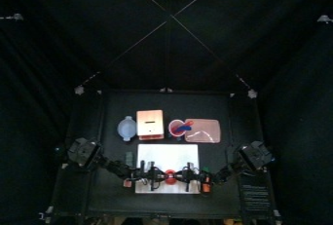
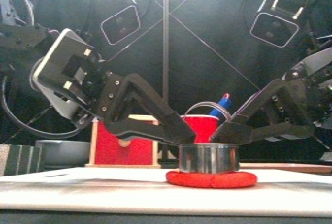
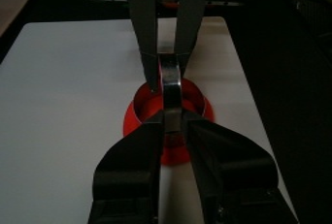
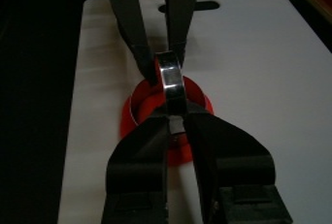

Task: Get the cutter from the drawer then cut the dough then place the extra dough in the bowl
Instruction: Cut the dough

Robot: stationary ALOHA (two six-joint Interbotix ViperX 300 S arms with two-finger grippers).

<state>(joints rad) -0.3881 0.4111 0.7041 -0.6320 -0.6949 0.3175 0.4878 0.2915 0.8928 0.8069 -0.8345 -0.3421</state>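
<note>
The round metal cutter [image 2: 208, 156] stands on the flat red dough [image 2: 209, 177], which lies on the white cutting board [image 2: 104, 191]. My left gripper [image 2: 183, 144] reaches in from the left and is shut on the cutter's left rim. From the right, my right gripper [image 2: 235, 137] is shut on the opposite rim. In the left wrist view my jaws close around the cutter [image 3: 168, 75] over the dough [image 3: 140, 117]. The right wrist view shows the same, with the cutter's handle edge-on above the dough [image 4: 134, 113]. The open cutter shows the dough's middle.
Behind the board stand the wooden box with a red drawer front [image 1: 150, 124], the blue-grey bowl [image 1: 127, 127] to its left, and the pink tray [image 1: 211, 131] to its right. Beside the tray is the red cup [image 2: 201, 124] with a blue knife [image 2: 222, 101].
</note>
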